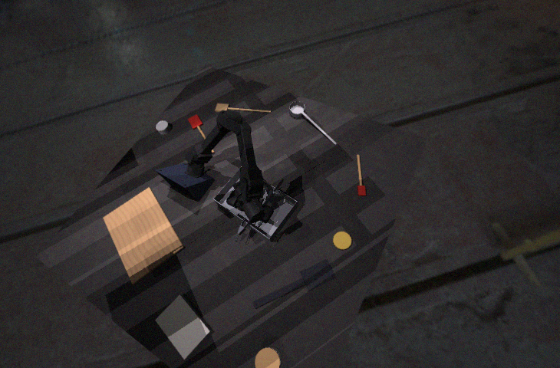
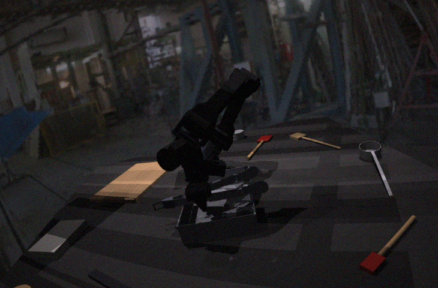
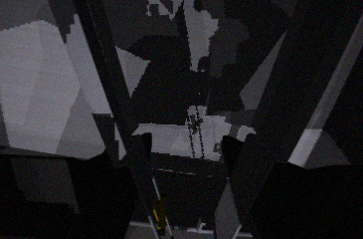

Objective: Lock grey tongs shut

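The hand (image 1: 255, 218) (image 2: 200, 200) (image 3: 187, 140), about half open, reaches down around the arms of the grey tongs (image 1: 242, 226) (image 2: 240, 191) (image 3: 100, 50); whether its fingers press on them firmly cannot be told. The tongs lie spread across the roasting tin (image 1: 284, 215) (image 2: 219, 230) (image 3: 35, 90), narrow end overhanging its left side, broad tips toward the right. A sound grip would likely squeeze both arms evenly, away from the hinge, then keep that hold while turning the tips upward, since closing them flat should not set the lock. The wooden board (image 1: 143, 234) (image 2: 131, 181), their destination, waits to the left on the worktop (image 1: 228, 268) (image 2: 294, 234).
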Tool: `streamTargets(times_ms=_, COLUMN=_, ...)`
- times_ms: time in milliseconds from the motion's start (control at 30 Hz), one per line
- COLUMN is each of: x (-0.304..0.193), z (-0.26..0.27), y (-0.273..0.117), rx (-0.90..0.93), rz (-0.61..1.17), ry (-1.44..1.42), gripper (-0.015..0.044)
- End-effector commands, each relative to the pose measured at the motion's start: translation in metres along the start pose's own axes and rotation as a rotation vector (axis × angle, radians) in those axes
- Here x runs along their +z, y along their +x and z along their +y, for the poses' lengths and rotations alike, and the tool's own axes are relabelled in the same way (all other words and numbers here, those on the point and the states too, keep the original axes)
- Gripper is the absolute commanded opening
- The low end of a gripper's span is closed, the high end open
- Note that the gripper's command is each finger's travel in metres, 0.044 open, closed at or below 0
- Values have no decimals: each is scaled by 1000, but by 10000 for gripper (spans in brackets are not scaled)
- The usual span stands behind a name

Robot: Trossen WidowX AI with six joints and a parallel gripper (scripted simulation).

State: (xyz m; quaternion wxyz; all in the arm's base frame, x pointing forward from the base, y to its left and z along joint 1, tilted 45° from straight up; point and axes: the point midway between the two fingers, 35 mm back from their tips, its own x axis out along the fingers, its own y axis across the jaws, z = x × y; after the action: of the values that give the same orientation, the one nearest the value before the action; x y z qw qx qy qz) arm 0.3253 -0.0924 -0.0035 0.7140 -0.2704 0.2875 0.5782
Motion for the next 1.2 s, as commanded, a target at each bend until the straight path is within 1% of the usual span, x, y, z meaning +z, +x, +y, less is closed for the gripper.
streamTargets(times_ms=0, x=1, z=-1, y=0, rx=-3, rz=-3, ry=-1, gripper=208)
streamTargets(times_ms=967, x=1, z=-1, y=0, rx=-3, rz=-3, ry=-1, gripper=15)
streamTargets(times_ms=1167, x=1, z=-1, y=0, rx=-3, rz=-3, ry=-1, gripper=-143)
